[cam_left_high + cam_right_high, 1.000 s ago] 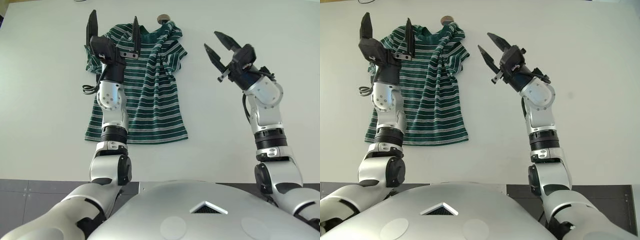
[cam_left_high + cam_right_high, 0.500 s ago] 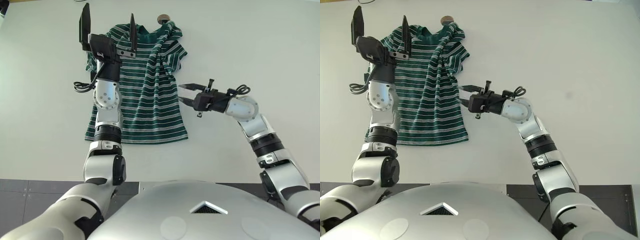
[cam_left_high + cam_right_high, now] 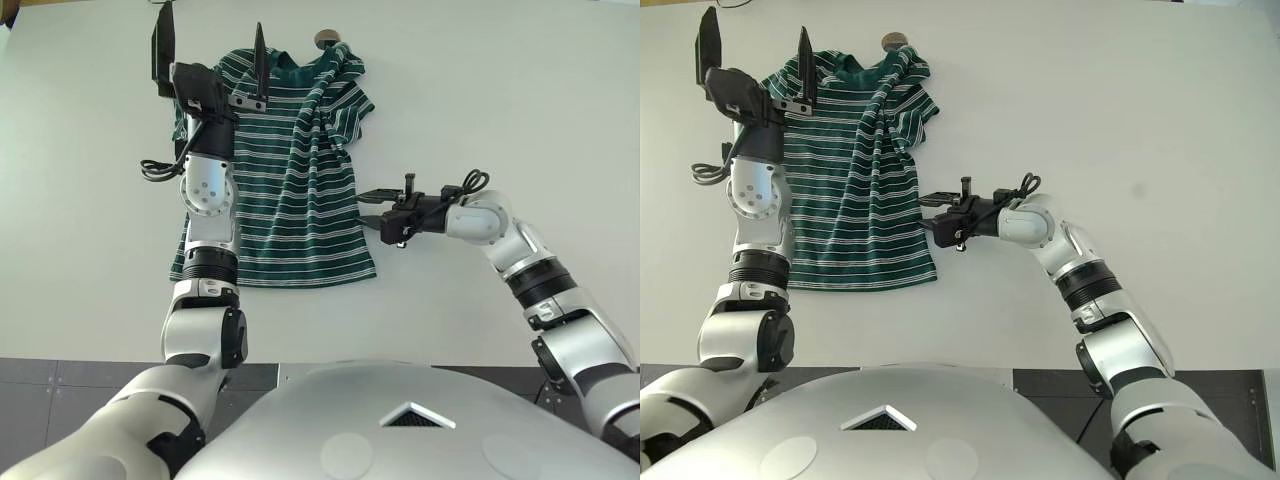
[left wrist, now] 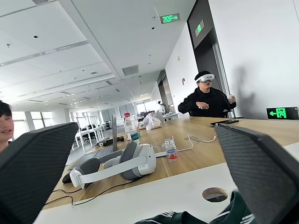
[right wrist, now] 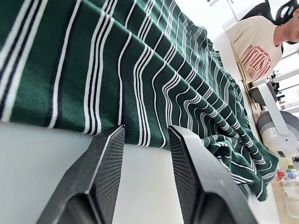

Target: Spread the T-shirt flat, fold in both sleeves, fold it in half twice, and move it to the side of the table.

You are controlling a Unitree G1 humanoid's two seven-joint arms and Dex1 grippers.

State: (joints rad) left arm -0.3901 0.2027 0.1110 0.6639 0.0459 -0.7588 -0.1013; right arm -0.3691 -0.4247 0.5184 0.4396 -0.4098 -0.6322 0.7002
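Observation:
A dark green T-shirt with white stripes (image 3: 290, 180) lies on the white table, collar at the far edge and hem toward me. Its right half is bunched into lengthwise folds, and the right sleeve (image 3: 352, 100) is rumpled. My left gripper (image 3: 210, 55) is held up over the shirt's left shoulder, open wide, with nothing in it. My right gripper (image 3: 372, 208) lies low on the table at the shirt's right side edge, open. In the right wrist view its fingers (image 5: 105, 168) point at that striped edge (image 5: 140, 84), with nothing gripped.
A round brown cable hole (image 3: 327, 38) sits in the table by the collar, also seen as the hole (image 4: 215, 193) in the left wrist view. White tabletop (image 3: 520, 100) stretches right of the shirt. The table's front edge (image 3: 100, 358) runs just before my body.
My right arm swung down from its raised pose to the shirt's right edge, then slid slightly toward the hem. My left gripper rose a little and shifted left, staying open.

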